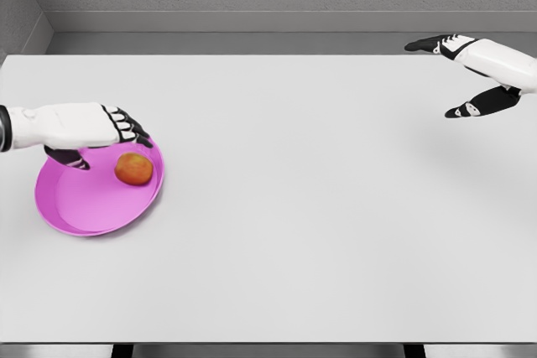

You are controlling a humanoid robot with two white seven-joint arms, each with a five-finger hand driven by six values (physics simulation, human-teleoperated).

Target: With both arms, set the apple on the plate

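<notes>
apple (133,168) lay inside the pink plate (75,211), near its right rim, so placement looked done | our left hand (101,127) hovered just above it, fingers loosely curled, gripping nothing | our right hand (470,77) hung spread and empty over the table (319,232), well apart

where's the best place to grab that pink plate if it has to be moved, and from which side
Probably the raised rim of the pink plate at its near edge, coming from the front. It lies flat, so only the lip offers a pinch. The apple sits toward the far right and the left hand hovers over the far rim. The right hand is far away.
</notes>
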